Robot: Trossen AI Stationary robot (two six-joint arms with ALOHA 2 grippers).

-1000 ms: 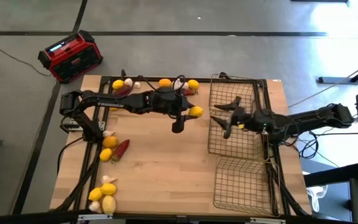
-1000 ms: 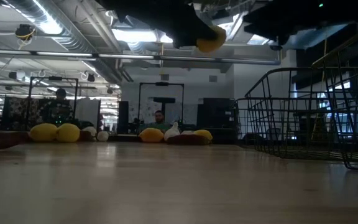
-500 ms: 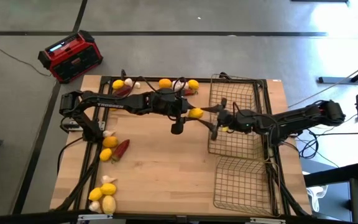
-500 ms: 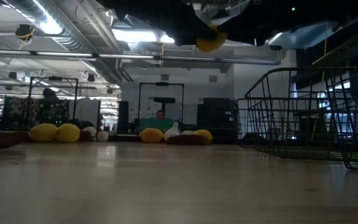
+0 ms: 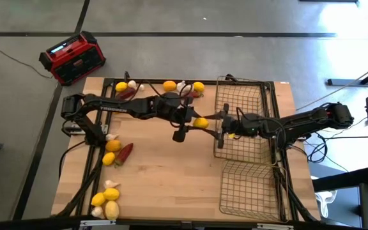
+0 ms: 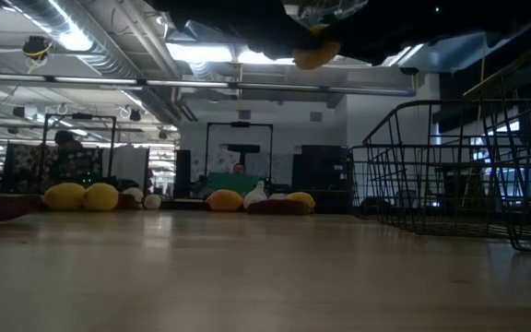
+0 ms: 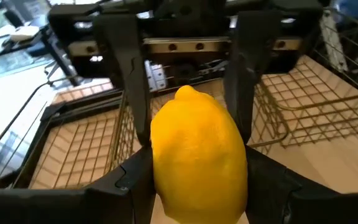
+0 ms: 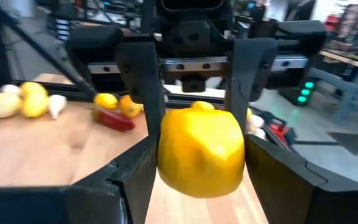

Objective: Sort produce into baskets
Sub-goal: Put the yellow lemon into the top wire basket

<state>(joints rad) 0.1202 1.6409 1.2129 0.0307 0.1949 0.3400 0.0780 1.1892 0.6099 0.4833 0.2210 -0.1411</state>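
My left gripper [image 5: 197, 121] is shut on a yellow lemon [image 5: 201, 122], high above the table's middle; the lemon also shows in the low view [image 6: 316, 57]. My right gripper [image 5: 218, 129] faces it from the right, open, with one finger on each side of the lemon's far half [image 8: 201, 155]. The wire baskets [image 5: 241, 150] [image 5: 251, 191] rest on the table's right side. More lemons [image 5: 169, 85], garlic [image 5: 133, 84] and chili peppers [image 5: 125, 152] lie along the far and left edges. My left gripper pinches the lemon's two sides [image 7: 160, 168] between its two fingers. The fingers lie level and point toward the table's right. The lemon is lifted clear of the table, its pointed end [image 7: 185, 93] toward my right gripper. My right gripper's fingers [image 7: 132, 93] stand close on either side of the lemon; I cannot tell whether they touch it.
A red-and-black radio [image 5: 72, 57] stands on the floor beyond the table's far left corner. Lemons and garlic [image 5: 110, 195] lie at the near left corner. The basket's upright wire wall [image 6: 413, 175] stands right of the grippers. Bare wood [image 5: 171, 172] lies in the near middle.
My right gripper has gone toward the table's left, from over the far basket to the lemon, until its open fingers stand around it. My left gripper has shifted a little toward the near edge with the lemon, which stays lifted.
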